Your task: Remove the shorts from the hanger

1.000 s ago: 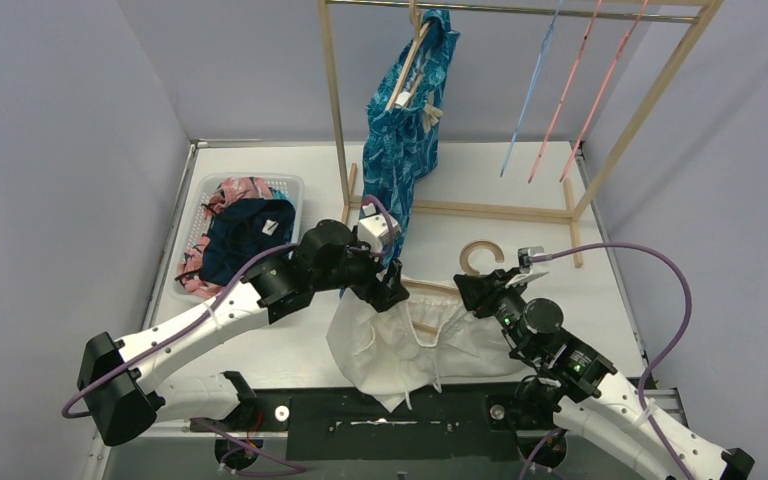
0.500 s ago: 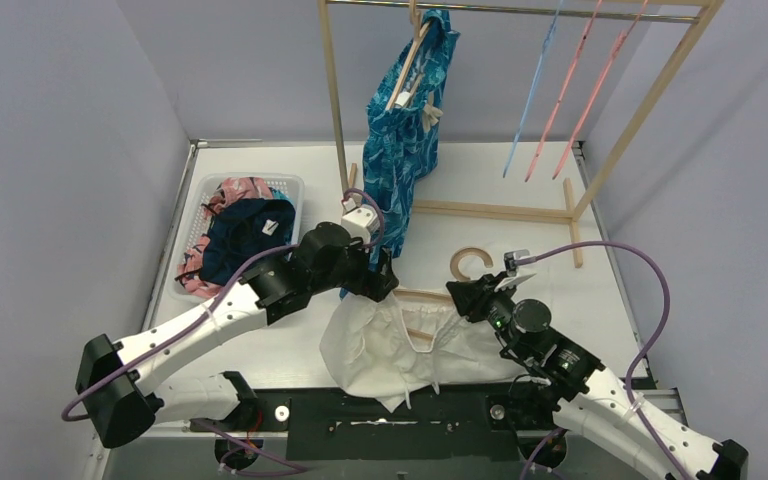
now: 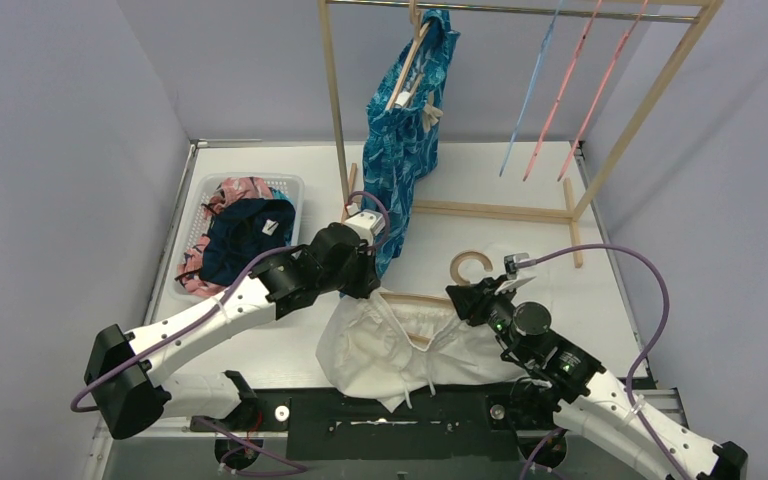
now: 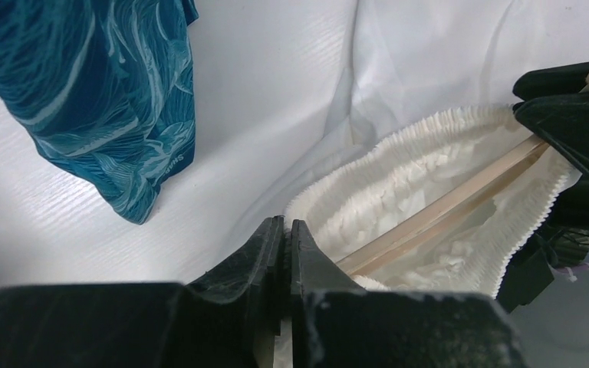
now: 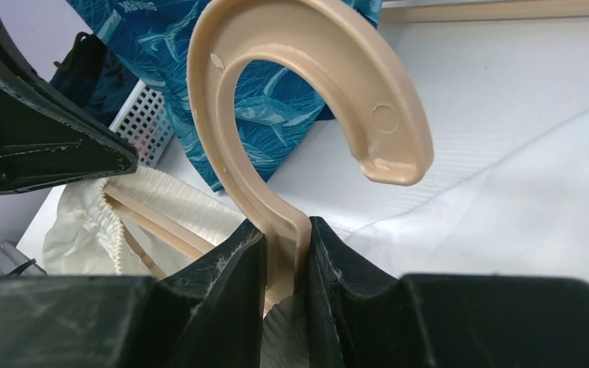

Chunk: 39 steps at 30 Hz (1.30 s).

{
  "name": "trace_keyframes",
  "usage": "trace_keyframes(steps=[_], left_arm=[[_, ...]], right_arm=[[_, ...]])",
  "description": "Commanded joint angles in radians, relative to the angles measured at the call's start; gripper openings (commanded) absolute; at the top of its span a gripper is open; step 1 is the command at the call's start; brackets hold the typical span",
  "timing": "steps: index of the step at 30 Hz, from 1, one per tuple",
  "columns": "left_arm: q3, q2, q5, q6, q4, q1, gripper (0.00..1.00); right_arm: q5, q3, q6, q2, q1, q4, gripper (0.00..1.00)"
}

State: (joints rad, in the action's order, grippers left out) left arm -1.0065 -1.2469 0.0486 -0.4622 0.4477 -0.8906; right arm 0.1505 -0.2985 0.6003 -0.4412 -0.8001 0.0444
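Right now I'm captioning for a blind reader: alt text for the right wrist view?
The right gripper grips the neck of a beige plastic hanger, hook curving above; white elastic-waist shorts sit on its bar lower left, blue leaf-pattern shorts hang behind.

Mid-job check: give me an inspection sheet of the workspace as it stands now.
Surface: white table, white shorts crumpled at its near edge.
Job's things: white shorts' waistband around the tan hanger; blue leaf-pattern shorts hung on the rack; navy pair and pink pair in the basket.
Clutter: nothing seen.
Grippers: left gripper shut on the white waistband; right gripper shut on the hanger's neck.
Cables: purple cables follow both arms, no snag seen.
Surroundings: wooden rack, three bare hangers on its rail; plain walls.
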Motion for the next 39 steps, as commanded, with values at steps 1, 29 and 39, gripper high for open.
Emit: trace_keyframes(steps=[1,29,39], left_arm=[[-0.055,0.017,0.048,0.006,0.029,0.001,0.0],[0.199,0.331,0.048,-0.05,-0.131,0.014,0.62],[0.184,0.328,-0.149,0.016,-0.089,0.198,0.82]], right_arm=[[0.121,-0.048,0.029,0.041,-0.007,0.027,0.06],[0.333,0.016,0.234,0.205,-0.005,0.182,0.04],[0.085,0.055,-0.007,0.172,-0.005,-0.165,0.02]])
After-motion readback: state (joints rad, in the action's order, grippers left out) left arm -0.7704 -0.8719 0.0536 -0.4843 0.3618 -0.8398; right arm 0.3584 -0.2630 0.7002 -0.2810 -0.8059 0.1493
